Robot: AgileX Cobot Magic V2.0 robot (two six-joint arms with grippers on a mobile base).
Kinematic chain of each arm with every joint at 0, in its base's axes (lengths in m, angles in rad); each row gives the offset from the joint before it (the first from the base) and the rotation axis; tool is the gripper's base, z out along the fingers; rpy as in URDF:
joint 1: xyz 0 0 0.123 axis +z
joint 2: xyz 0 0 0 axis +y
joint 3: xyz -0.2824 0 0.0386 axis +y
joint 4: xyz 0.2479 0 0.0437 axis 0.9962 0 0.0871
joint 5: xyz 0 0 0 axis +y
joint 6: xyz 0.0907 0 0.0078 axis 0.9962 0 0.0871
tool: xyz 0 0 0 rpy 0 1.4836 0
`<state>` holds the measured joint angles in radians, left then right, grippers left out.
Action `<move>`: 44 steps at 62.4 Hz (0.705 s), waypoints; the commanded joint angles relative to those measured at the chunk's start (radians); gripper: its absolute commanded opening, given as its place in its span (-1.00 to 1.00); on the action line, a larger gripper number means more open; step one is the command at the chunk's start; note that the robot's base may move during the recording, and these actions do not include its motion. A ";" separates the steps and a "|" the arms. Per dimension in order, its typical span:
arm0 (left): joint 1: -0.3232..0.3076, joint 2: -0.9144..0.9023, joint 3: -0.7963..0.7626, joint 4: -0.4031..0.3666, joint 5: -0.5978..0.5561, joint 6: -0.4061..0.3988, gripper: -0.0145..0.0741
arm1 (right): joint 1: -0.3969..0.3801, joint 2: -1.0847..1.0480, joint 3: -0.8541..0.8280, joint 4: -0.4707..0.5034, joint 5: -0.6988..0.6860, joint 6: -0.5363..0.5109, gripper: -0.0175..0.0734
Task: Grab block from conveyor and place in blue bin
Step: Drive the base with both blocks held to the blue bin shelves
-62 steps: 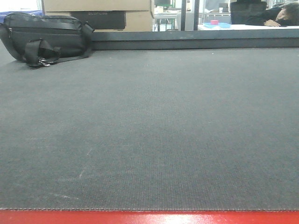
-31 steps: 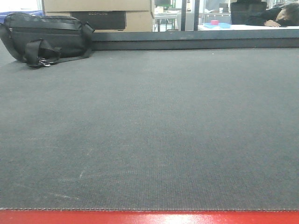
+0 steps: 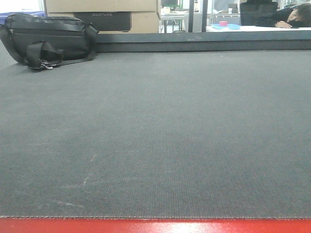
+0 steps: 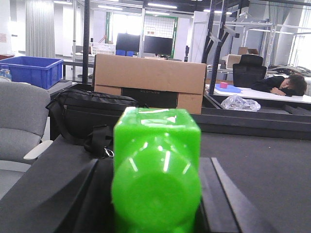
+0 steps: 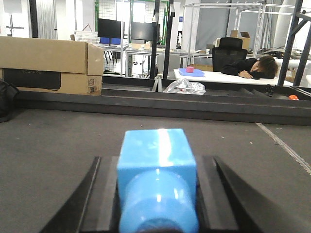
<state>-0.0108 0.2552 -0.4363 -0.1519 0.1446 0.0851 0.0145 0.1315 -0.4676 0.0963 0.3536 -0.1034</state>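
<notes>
The conveyor (image 3: 155, 131) is a wide dark grey woven belt with a red frame edge (image 3: 155, 226) at the front. No block or gripper shows in the front view. In the left wrist view, my left gripper (image 4: 155, 167) is shut and empty, its bright green fingertips above the belt (image 4: 262, 160). In the right wrist view, my right gripper (image 5: 156, 167) is shut and empty, its light blue fingertips (image 5: 156, 148) above the belt (image 5: 58, 131). A blue bin (image 4: 31, 72) stands far off at the left, beyond the conveyor.
A black bag (image 3: 46, 39) lies on the belt's far left, also seen in the left wrist view (image 4: 87, 111). A cardboard box (image 4: 148, 80) stands behind it. A grey chair (image 4: 19, 121) is at the left. A person (image 5: 252, 65) rests on a white table beyond the far rail.
</notes>
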 commanded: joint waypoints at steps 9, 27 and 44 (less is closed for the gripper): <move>-0.007 -0.003 -0.003 -0.008 -0.020 0.003 -0.92 | -0.001 -0.004 0.003 -0.002 -0.026 -0.004 -0.97; -0.007 -0.003 -0.003 -0.008 -0.020 0.003 -0.92 | -0.001 -0.004 0.003 -0.002 -0.026 -0.004 -0.97; -0.007 -0.003 -0.003 -0.008 -0.020 0.003 -0.92 | -0.001 -0.004 0.003 -0.002 -0.026 -0.004 -0.97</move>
<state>-0.0108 0.2552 -0.4363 -0.1519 0.1446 0.0851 0.0145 0.1315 -0.4676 0.0963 0.3536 -0.1034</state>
